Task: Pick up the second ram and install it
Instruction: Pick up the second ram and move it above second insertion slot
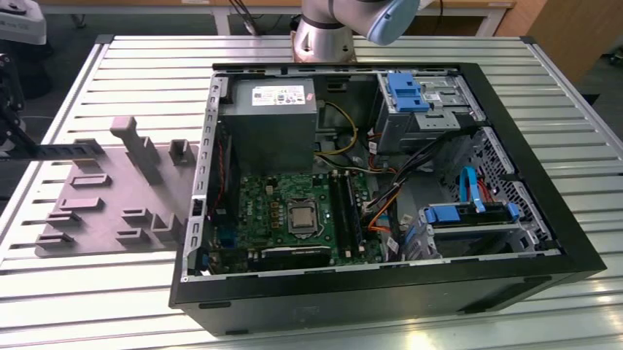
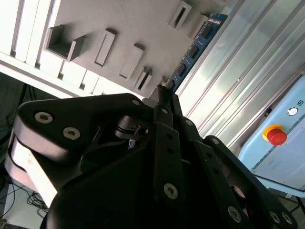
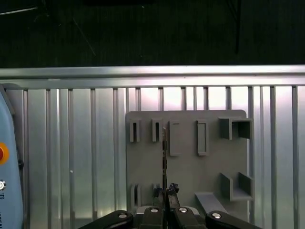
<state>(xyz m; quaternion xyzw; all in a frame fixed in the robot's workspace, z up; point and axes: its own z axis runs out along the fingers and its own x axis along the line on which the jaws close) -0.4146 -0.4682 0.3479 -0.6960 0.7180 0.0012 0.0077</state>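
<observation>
Second ram (image 3: 164,152) in gripper (image 3: 166,192) over holder (image 3: 209,167)

Exterior view: high, down onto computer case (image 1: 370,297), grey tray (image 1: 112,193). Both wrist views: close behind gripper (image 2: 164,88) (image 3: 165,191), over tray (image 2: 143,24) (image 3: 190,167).

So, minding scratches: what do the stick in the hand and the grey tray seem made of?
The second ram: dark-blue coated circuit board carrying black chips, likely fibreglass laminate. The grey tray: even matte grey, no glare, probably plastic, possibly painted.
</observation>
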